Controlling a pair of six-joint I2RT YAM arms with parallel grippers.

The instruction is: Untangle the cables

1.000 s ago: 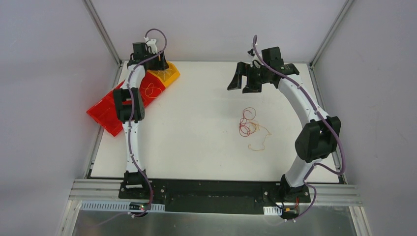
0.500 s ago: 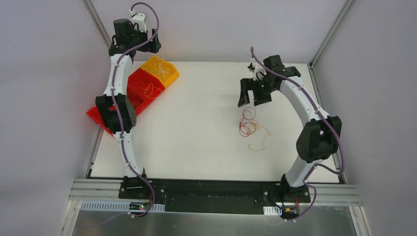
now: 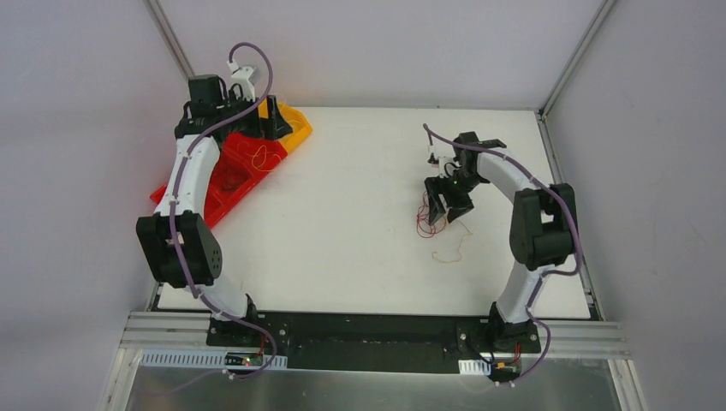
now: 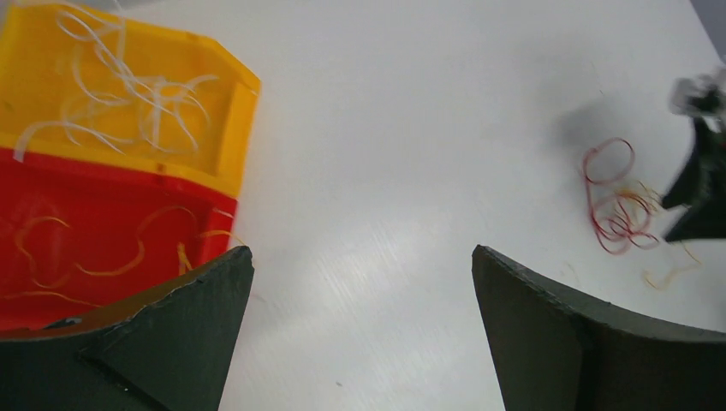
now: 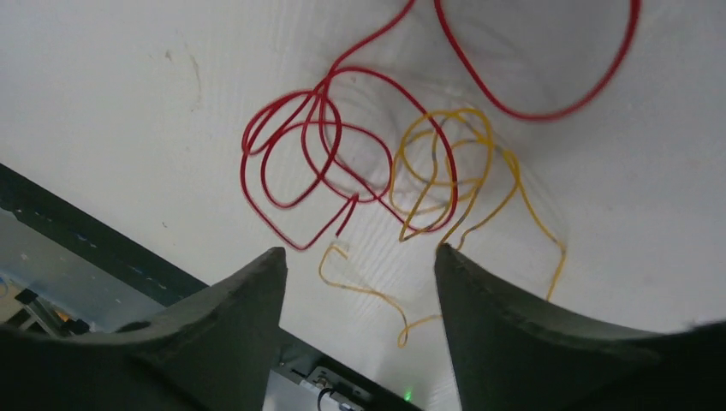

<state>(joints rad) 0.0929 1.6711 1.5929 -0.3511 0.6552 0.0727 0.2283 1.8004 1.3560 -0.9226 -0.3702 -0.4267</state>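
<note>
Overhead, cables [image 5: 377, 167] half behind right pincer [image 3: 447, 209] (wide apart in wrist view, perhaps empty).

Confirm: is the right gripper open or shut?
Open. The right gripper has its two fingers apart, nothing between them; the cables lie on the table beyond.

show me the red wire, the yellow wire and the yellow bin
red wire [image 5: 321, 94], right wrist view, where its loops cross
yellow wire [image 5: 445, 113], right wrist view, top of its coil
yellow bin [image 4: 235, 128], left wrist view, its right wall
</note>
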